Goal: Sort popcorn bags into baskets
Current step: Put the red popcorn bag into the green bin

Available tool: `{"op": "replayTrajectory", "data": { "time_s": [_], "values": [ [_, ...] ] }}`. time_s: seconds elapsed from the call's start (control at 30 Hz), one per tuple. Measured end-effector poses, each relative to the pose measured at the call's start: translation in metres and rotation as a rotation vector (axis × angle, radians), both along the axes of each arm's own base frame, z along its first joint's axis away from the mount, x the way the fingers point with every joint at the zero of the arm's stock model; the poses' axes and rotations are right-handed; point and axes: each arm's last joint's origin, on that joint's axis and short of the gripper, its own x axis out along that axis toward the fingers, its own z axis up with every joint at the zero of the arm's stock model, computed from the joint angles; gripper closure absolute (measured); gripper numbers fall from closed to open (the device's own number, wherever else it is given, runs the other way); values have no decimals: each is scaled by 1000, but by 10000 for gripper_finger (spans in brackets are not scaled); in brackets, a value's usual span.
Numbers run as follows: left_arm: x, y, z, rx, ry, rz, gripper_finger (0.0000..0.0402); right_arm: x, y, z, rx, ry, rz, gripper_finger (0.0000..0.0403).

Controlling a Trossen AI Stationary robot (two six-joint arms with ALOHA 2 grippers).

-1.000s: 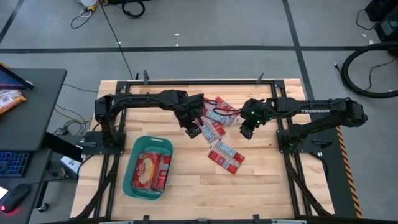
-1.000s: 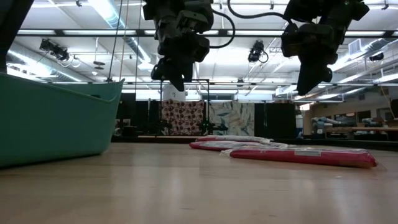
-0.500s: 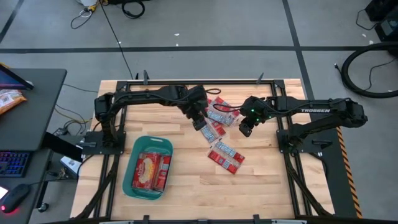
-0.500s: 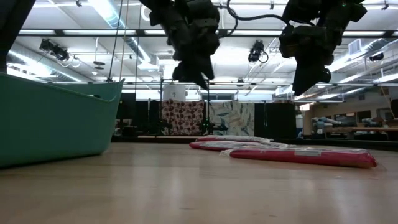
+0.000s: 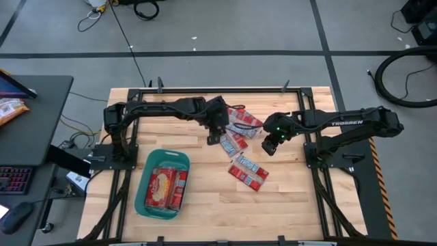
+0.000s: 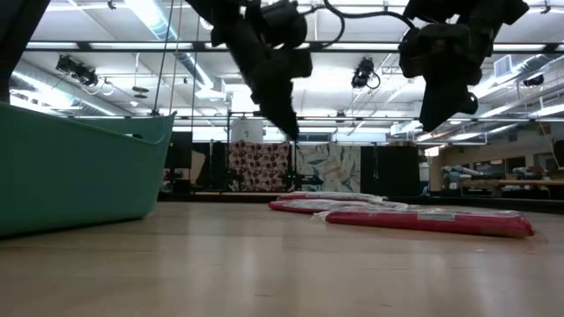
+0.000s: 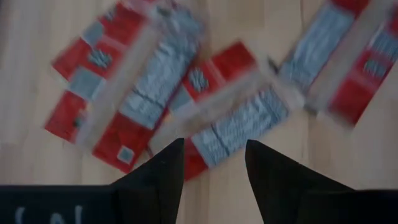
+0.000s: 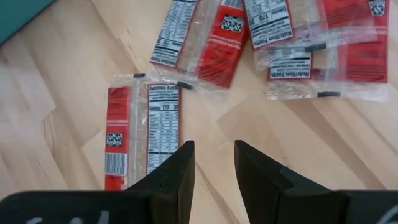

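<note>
Several small red popcorn bags with silver label panels lie flat on the wooden table: a cluster (image 5: 239,127) at the far middle and two more (image 5: 247,171) nearer the front. The teal basket (image 5: 145,171) stands at the near left with red bags (image 5: 166,186) inside. My left gripper (image 5: 216,137) hovers open above the cluster's left edge, over one bag (image 7: 230,118). My right gripper (image 5: 268,147) hangs open above the table to the right of the cluster, with bare wood below it. The low view shows both grippers (image 6: 286,130) (image 6: 434,119) well above the bags.
Black frame rails (image 5: 205,89) run around the table's edges. Bare wood (image 5: 293,205) lies at the near right. A desk with a keyboard (image 5: 13,179) stands off the table's left side.
My left gripper has rolled about its own axis, tipped, and drifted a little toward the cluster of bags and slightly down, staying open. The bags and the basket have not moved.
</note>
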Motion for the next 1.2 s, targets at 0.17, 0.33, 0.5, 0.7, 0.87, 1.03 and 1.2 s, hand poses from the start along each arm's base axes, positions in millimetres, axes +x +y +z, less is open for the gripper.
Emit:
{"op": "replayTrajectory", "data": {
  "time_s": [0.17, 0.33, 0.5, 0.7, 0.87, 1.03, 1.2],
  "values": [
    [-11, -1, -26, 9, 82, -22, 230, 2, 7, 1, -31, -16, 17, 285],
    [-16, -2, -37, -14, 114, 1, 230, 3, 8, 2, -36, -31, 6, 285],
    [-17, 2, -37, 20, 109, -52, 230, 6, 8, 3, -40, -59, 9, 285],
    [-23, 23, -37, 92, 121, -115, 230, 6, 8, 4, -47, -66, 19, 285],
    [-25, 32, -36, 89, 107, -77, 230, 7, 9, 4, -33, -70, 5, 285],
    [-25, 24, -37, 115, 139, -161, 230, 7, 11, 4, -46, -73, 9, 284],
    [-18, 5, -37, 81, 124, -124, 230, 7, 11, 4, -56, -72, 9, 284]
  ]
}}
